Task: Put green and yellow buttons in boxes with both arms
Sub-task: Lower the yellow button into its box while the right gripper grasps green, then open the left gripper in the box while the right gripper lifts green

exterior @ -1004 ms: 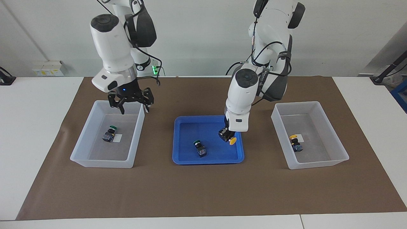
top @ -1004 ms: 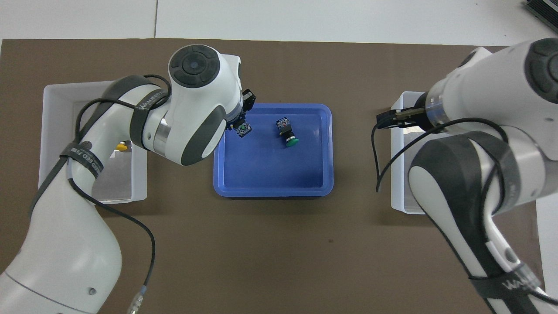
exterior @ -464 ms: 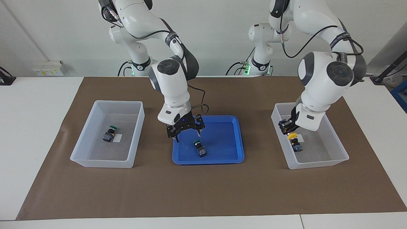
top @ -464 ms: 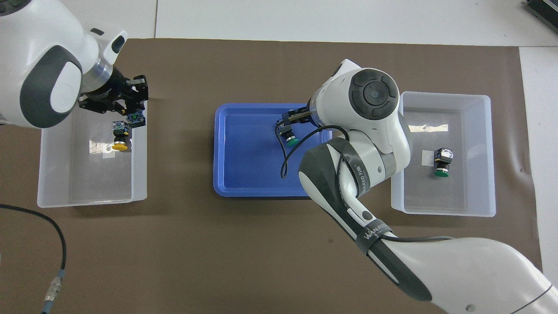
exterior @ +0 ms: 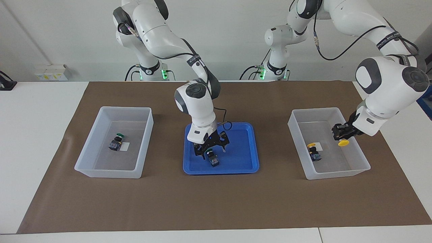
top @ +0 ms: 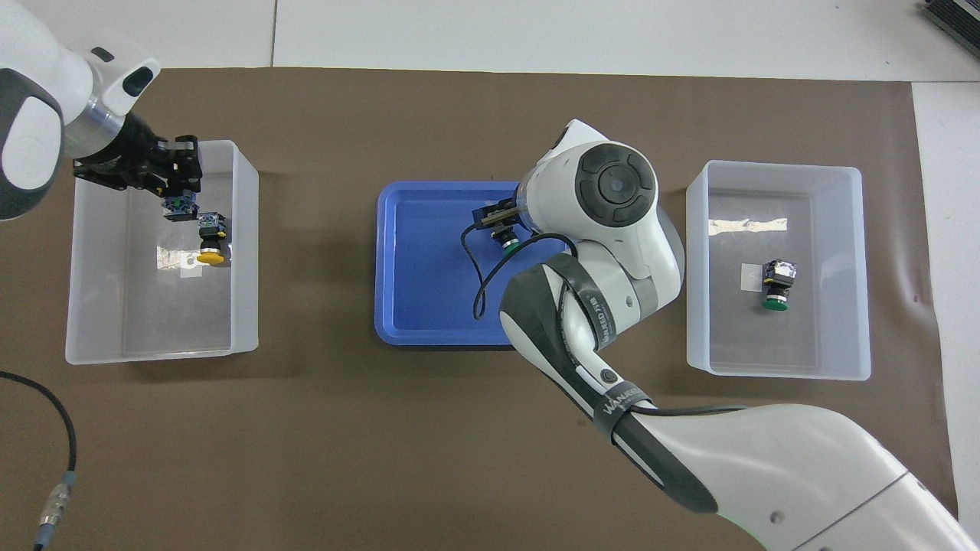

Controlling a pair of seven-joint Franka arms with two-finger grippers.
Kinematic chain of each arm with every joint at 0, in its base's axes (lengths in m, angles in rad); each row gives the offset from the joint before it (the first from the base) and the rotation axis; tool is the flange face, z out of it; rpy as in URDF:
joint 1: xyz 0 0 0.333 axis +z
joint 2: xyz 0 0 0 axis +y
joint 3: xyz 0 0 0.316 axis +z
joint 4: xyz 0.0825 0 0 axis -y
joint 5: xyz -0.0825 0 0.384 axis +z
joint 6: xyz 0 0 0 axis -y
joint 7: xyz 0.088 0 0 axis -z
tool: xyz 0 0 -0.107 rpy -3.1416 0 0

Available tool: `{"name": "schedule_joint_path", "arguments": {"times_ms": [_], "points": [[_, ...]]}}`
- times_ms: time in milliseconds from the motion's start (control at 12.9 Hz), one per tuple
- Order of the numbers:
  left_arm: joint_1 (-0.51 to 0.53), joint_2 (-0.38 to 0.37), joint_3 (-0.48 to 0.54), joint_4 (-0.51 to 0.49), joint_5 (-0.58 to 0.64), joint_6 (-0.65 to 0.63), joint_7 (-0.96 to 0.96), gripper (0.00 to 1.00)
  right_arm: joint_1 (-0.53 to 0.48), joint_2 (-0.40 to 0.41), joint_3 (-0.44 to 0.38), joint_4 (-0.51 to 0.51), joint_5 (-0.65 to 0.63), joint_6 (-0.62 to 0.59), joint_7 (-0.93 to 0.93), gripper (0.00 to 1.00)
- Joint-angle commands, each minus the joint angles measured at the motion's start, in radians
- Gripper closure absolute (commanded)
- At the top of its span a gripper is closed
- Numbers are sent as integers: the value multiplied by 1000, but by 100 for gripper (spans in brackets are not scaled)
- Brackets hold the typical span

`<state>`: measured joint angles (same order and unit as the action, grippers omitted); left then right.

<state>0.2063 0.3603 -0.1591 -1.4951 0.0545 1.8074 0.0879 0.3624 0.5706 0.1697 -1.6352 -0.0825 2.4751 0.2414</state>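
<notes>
My left gripper (exterior: 341,136) (top: 178,200) is shut on a yellow button (exterior: 343,143), held in the air over the box (exterior: 361,158) at the left arm's end of the table. A second yellow button (exterior: 314,152) (top: 208,243) lies on that box's floor by its label. In the blue tray (exterior: 241,162) my right gripper (exterior: 212,154) hangs low and open, a finger on each side of a green button (exterior: 213,161) (top: 506,243). Another green button (exterior: 116,142) (top: 776,285) rests in the box (exterior: 101,168) at the right arm's end.
The two boxes and the blue tray (top: 429,306) stand in a row on a brown mat (exterior: 216,202). White table (exterior: 40,135) surrounds the mat. A black cable (top: 46,428) lies near the left arm's base.
The left gripper carried the yellow button from the tray to above its box. The right gripper left its own box, swung to the tray and came down around the green button.
</notes>
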Motion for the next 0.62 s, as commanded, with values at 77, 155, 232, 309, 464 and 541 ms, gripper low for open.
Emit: {"name": "schedule_joint_path", "arguments": {"times_ms": [77,155,232,309,464,541], "points": [[30,-126,-7,-331,-10,269,41,100,-10,-5,2,-64,-57,74,-20,0],[30,-127,-5,-367,-10,308,42,100,-8,-5,2,-64,-59,79,-16,0],[31,-124,-4,-382,-10,340,42,100,-5,-5,2,-66,-59,79,-11,2],[33,-118,-2,-407,-10,377,42,100,-7,-3,2,-69,-59,82,-10,8],[48,-106,-2,-463,-9,464,42,100,-3,14,2,-71,-59,116,-7,17],[54,-93,-2,-479,-8,492,42,100,-5,14,2,-69,-59,117,-8,27]]}}
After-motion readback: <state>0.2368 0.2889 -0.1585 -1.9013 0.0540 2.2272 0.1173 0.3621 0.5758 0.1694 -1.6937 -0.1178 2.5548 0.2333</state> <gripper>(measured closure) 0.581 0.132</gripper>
